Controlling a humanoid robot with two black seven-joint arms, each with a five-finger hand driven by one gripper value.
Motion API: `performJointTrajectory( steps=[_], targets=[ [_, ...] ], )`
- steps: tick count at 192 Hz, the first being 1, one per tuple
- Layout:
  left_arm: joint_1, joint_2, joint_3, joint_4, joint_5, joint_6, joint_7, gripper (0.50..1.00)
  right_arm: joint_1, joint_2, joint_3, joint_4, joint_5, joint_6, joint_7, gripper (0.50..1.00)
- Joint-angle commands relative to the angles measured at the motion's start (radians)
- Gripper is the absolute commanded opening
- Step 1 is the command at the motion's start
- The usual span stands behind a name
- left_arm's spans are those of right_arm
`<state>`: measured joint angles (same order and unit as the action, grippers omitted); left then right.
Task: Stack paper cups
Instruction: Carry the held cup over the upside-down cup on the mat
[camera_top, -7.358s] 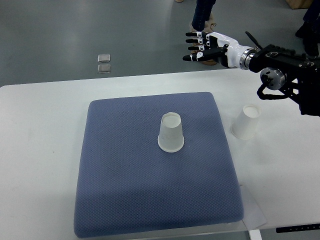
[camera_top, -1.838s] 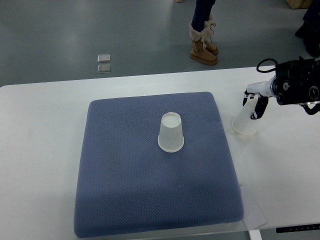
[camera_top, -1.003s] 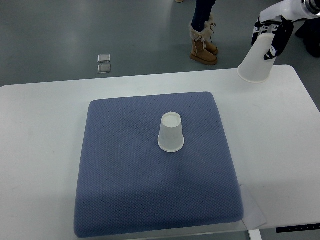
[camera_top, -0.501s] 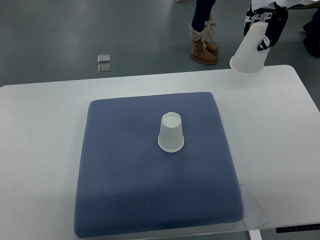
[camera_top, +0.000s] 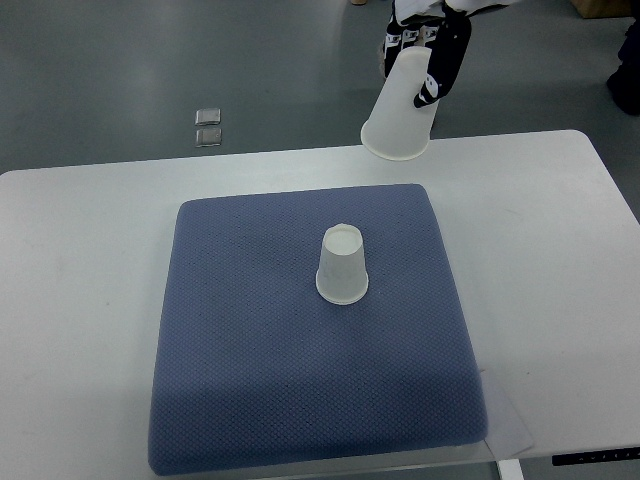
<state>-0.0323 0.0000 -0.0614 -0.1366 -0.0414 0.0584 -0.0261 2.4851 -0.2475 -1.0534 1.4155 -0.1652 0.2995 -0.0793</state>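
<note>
Gripping an upside-down paper cup (camera_top: 398, 110) near its base, the right hand (camera_top: 428, 45) shows at the top edge w/ black-and-white fingers (camera_top: 436, 72) wrapped round it. Held cup hangs tilted, rim down, in the air over the far edge of the white table (camera_top: 90, 300). Second paper cup (camera_top: 342, 265) stands inverted mid blue mat (camera_top: 250, 360), well apart from the first. Left arm isn't visible.

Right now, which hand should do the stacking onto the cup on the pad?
Right. The right hand already grips the lifted paper cup, mouth down, above the table's far edge, a short way from the inverted cup on the blue pad. The left arm isn't in view.
</note>
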Motion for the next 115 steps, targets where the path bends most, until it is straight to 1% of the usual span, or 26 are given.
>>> performJointTrajectory(
  steps=[1,19,41,70,115],
  targets=[
    [-0.001,0.000,0.000,0.000,0.000,0.000,0.000,1.000,0.001,0.033,0.023,-0.001,0.004,0.023,0.000,0.662],
    [0.000,0.000,0.000,0.000,0.000,0.000,0.000,1.000,0.003,0.068,0.027,-0.001,0.007,0.053,0.000,0.662],
    [0.000,0.000,0.000,0.000,0.000,0.000,0.000,1.000,0.006,0.109,0.059,-0.009,0.029,0.073,0.000,0.662],
    [0.000,0.000,0.000,0.000,0.000,0.000,0.000,1.000,0.011,0.178,0.078,-0.027,0.081,0.075,0.000,0.662],
    [-0.001,0.000,0.000,0.000,0.000,0.000,0.000,1.000,-0.009,0.234,0.092,-0.059,0.110,0.064,-0.002,0.662]
  ],
)
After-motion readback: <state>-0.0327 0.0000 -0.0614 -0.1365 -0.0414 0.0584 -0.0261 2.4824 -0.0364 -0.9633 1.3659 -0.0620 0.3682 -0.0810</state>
